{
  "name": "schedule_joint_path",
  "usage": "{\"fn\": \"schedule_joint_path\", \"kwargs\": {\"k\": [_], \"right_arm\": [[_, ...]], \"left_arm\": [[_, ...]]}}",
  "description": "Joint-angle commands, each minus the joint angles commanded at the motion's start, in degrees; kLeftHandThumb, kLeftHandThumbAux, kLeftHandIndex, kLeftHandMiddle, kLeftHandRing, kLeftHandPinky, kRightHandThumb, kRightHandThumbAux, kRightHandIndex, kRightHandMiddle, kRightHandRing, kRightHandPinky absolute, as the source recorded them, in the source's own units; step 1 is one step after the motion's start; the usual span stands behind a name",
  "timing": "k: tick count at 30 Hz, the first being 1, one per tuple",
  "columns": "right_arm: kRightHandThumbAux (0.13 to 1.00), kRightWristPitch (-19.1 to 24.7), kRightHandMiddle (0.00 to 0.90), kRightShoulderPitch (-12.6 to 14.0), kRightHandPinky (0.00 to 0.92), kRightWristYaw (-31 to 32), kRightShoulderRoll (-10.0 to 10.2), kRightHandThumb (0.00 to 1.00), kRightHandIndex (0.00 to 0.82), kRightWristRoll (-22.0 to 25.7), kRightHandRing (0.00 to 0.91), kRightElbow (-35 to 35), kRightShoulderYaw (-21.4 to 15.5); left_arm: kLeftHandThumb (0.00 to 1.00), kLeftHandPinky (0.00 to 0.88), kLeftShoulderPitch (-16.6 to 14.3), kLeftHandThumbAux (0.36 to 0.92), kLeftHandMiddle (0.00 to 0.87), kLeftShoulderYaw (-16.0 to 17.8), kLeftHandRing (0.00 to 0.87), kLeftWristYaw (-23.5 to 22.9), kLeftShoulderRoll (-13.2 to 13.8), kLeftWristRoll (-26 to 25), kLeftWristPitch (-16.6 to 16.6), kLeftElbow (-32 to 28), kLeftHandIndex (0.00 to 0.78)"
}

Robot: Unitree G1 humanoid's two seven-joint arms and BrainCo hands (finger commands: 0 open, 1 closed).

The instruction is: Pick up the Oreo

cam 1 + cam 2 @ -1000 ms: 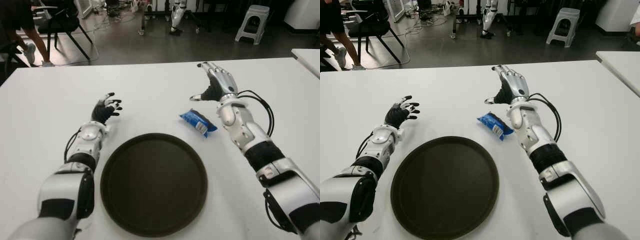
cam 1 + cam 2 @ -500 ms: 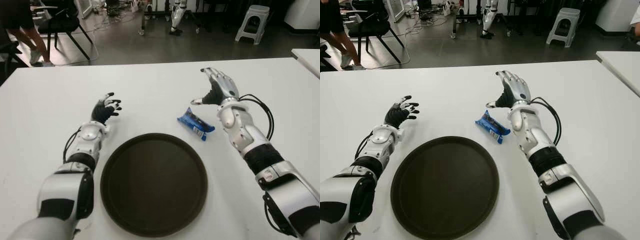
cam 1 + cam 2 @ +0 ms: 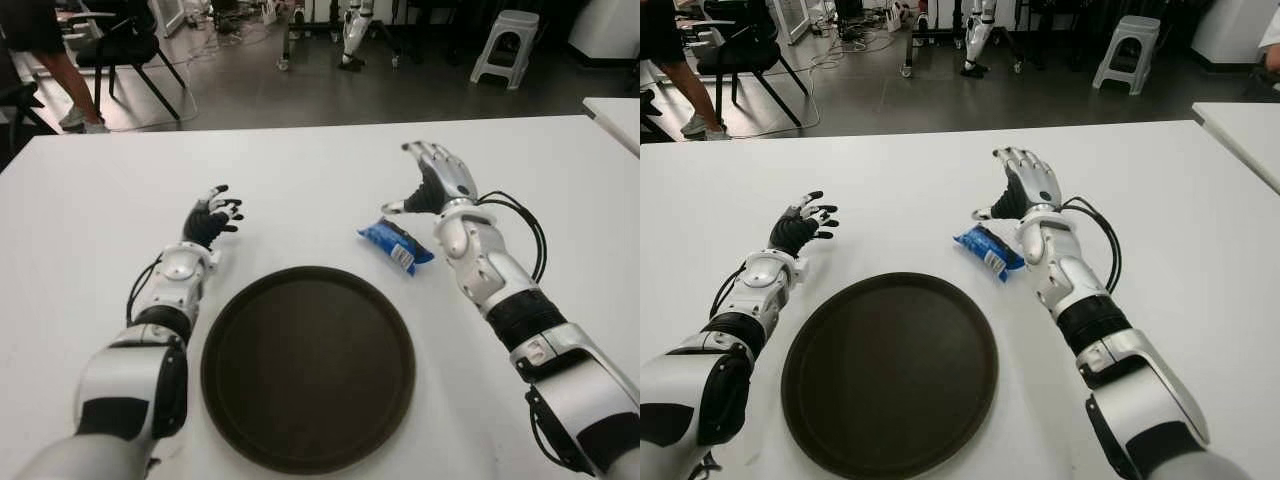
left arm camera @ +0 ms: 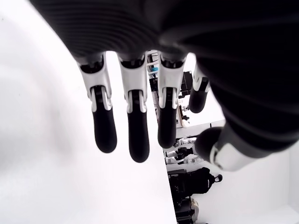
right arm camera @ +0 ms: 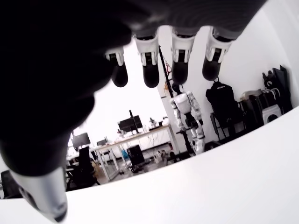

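- A white table point(image 3: 300, 170) fills the view, dark floor and chairs beyond it.
- The left hand point(image 3: 212, 218) shows left of the round dark tray point(image 3: 307, 366), fingers spread, holding nothing.
- The blue Oreo pack point(image 3: 396, 244) lies on the table just beyond the tray's right rim.
- The right hand point(image 3: 437, 180) is just beyond the pack, fingers loose and empty.
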Motion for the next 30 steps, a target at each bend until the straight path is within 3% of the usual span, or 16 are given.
{"fn": "schedule_joint_path", "kwargs": {"k": [13,30], "right_arm": [[0.702,-5.4,0.019,-0.2,0.099,-0.4,1.8,0.0,0.011,0.3,0.045,10.6,3.0],[0.734,-6.8,0.044,-0.9,0.121,-0.1,2.4,0.0,0.024,0.5,0.077,13.3,3.3]], "left_arm": [[0.446,0.381,0.0,0.608,0.284,-0.5,0.34,0.9,-0.1,0.6,0.0,-0.1,0.13],[0.456,0.384,-0.1,0.603,0.288,-0.5,0.339,1.1,-0.2,0.2,-0.1,-0.1,0.135]]}}
